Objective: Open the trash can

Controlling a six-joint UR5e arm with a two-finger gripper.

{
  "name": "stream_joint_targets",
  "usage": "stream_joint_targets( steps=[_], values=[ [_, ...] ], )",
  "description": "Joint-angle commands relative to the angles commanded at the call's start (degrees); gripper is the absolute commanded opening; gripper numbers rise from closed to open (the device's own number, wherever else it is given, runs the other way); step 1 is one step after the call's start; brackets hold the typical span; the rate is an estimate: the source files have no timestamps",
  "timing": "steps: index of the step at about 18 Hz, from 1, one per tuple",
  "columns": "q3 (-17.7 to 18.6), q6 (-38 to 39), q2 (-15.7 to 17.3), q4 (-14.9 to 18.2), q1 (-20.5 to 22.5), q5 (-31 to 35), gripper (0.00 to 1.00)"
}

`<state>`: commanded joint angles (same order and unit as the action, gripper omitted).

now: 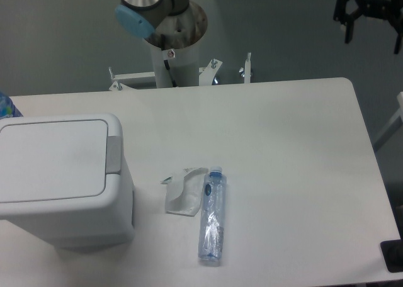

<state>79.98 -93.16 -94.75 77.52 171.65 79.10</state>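
The trash can [60, 177] is a big white boxy bin at the table's left side. Its flat lid [53, 158] lies shut, and a grey push-button strip [114, 155] runs along its right edge. My gripper [371, 29] hangs high at the top right, past the table's far right corner and far from the bin. Its dark fingers [347, 24] point down with a wide gap and nothing between them, so it is open.
A clear plastic bottle with a blue cap [213, 216] lies on the table right of the bin. Beside it sits a crumpled white wrapper [184, 191]. The arm's white pedestal [171, 54] stands behind the far table edge. A dark object [393, 257] sits at the lower right.
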Motion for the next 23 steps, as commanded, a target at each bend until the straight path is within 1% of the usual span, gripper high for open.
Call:
stream_joint_targets(
  steps=[3, 5, 7, 9, 11, 14, 17, 19, 21, 23],
  values=[
    [0.18, 1.49, 0.00, 0.00, -0.88, 0.00, 1.00],
    [0.26, 4.38, -0.09, 0.00, -1.84, 0.00, 1.00],
    [0.18, 10.86, -0.17, -0.26, -3.33, -0.09, 1.00],
    [0.00, 18.59, -0.44, -1.05, -6.75, -0.17, 1.00],
    [-0.09, 26.50, -0.88, -2.37, -9.31, -0.79, 1.00],
    [0.00, 37.67, -1.41, -3.16, -11.25, -5.52, 1.00],
    [0.26, 46.55, -1.15, -3.69, -12.74, -9.74, 1.00],
    [0.44, 52.89, -1.05, -4.04, -13.71, -11.42, 1.00],
    [0.35, 54.58, -1.14, -4.13, -15.73, -11.34, 1.00],
    [0.35, 54.67, -0.97, -4.04, -16.17, -11.69, 1.00]
  ],
)
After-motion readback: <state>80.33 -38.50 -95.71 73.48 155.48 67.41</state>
